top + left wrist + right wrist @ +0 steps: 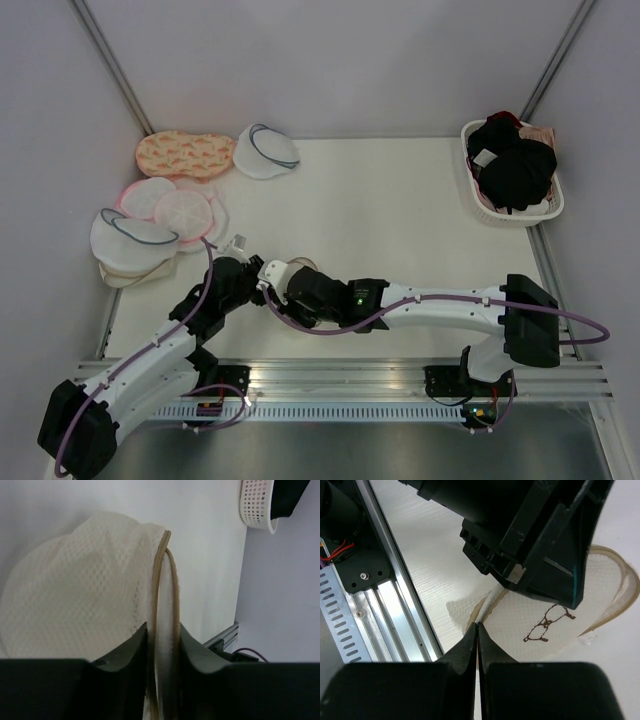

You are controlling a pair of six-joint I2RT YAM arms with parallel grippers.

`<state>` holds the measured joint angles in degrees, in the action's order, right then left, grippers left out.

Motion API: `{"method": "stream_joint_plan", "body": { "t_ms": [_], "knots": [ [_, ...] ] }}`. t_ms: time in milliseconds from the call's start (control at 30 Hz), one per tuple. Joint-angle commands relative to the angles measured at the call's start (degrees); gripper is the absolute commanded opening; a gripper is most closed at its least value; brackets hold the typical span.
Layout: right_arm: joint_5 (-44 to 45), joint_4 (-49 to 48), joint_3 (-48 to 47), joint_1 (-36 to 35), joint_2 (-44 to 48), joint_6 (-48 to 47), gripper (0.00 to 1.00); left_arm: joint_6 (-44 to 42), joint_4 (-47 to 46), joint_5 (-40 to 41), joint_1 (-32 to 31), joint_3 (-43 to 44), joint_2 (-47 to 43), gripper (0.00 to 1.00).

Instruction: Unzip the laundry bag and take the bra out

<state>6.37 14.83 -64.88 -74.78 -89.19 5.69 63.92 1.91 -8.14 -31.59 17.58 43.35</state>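
No readable text; the laundry bag (555, 615) bears only a drawing.

left claw (162, 645) straddling laundry bag (75, 590) zipper rim

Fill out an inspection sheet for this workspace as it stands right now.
Surface: white table, bare in the middle.
Job's things: laundry bag, white mesh with a tan zipper rim, raised off the table between the two arms near the front edge; a small dark drawing shows on its face. No bra seen outside it.
Clutter: pile of round pouches and a patterned pink one at the far left; white basket of dark garments at the far right corner.
Grippers: left gripper straddles the zipper rim, fingers on either side; right gripper is shut at the bag's edge, whether it pinches fabric cannot be told.
Cables: purple cables run along both arms.
Surroundings: grey walls, metal rail at the front.
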Motion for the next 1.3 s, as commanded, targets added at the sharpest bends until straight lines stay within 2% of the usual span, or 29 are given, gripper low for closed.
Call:
{"method": "stream_joint_plan", "body": {
  "t_ms": [0, 67, 100, 167, 200, 333, 367, 400, 467, 500, 600, 733, 833, 1000, 1133, 1267],
  "knots": [
    [0.1, -1.0, -2.4, -0.2, -0.4, -0.5, 0.0, -6.2, -2.4, -3.5, 0.1, 4.1, -0.1, 0.26],
    [0.6, -0.9, -2.5, -0.3, -0.1, -0.2, 0.0, -7.1, 0.5, -1.5, 0.1, 4.6, -1.7, 0.08],
    [0.7, -0.9, -2.4, -0.3, 0.4, 0.4, 0.09, -7.3, 1.3, -0.9, 0.1, 4.9, -2.3, 0.02],
    [0.8, -0.9, -2.1, -0.2, 1.4, 0.9, 0.35, -7.7, 2.9, 0.2, 0.1, 5.1, -3.3, 0.02],
    [1.2, -0.8, -1.9, -0.3, 2.8, 1.6, 0.61, -7.8, 3.4, 0.4, 0.1, 5.0, -3.4, 0.02],
    [5.0, -2.3, 1.7, -0.2, 9.7, 5.1, 0.87, -8.0, 3.4, -0.1, 0.1, 3.7, -3.5, 0.02],
    [6.7, -2.5, 2.6, -0.2, 11.6, 6.1, 0.89, -8.0, 2.6, -0.2, 0.1, 3.3, -3.9, 0.02],
    [11.8, -2.7, 3.7, -0.2, 15.6, 7.7, 0.97, -8.0, 1.8, -0.6, 0.1, 1.9, -4.2, 0.02],
    [19.5, -1.0, 6.2, -0.2, 21.7, 12.7, 0.98, -8.0, -0.7, -1.6, 0.1, -0.4, -5.6, 0.02],
    [26.8, 0.1, 6.8, -0.2, 23.7, 14.2, 0.98, -8.3, -1.6, -2.0, 0.1, -1.1, -6.3, 0.02],
    [36.0, 7.8, 8.6, 1.0, 31.2, 20.0, 0.98, -8.9, -6.4, -3.8, 0.1, -3.9, -9.1, 0.02],
    [41.2, 15.4, 9.3, 2.1, 39.9, 26.5, 0.98, -9.6, -9.6, -5.0, 0.1, -5.7, -11.0, 0.02],
    [41.4, 20.0, 10.2, 2.1, 46.5, 31.6, 0.98, -9.9, -10.7, -5.7, 0.1, -6.2, -10.1, 0.02],
    [38.2, 22.0, 13.7, 2.0, 57.2, 35.5, 0.98, -9.3, -14.5, -6.5, 0.1, -8.5, -8.6, 0.02],
    [36.4, 22.4, 14.8, 2.1, 60.5, 35.9, 0.98, -9.8, -15.1, -6.5, 0.1, -8.7, -7.8, 0.02],
    [34.4, 21.6, 15.2, 2.0, 60.1, 35.2, 0.98, -10.7, -14.0, -6.3, 0.1, -7.9, -7.0, 0.02]
  ]
}}
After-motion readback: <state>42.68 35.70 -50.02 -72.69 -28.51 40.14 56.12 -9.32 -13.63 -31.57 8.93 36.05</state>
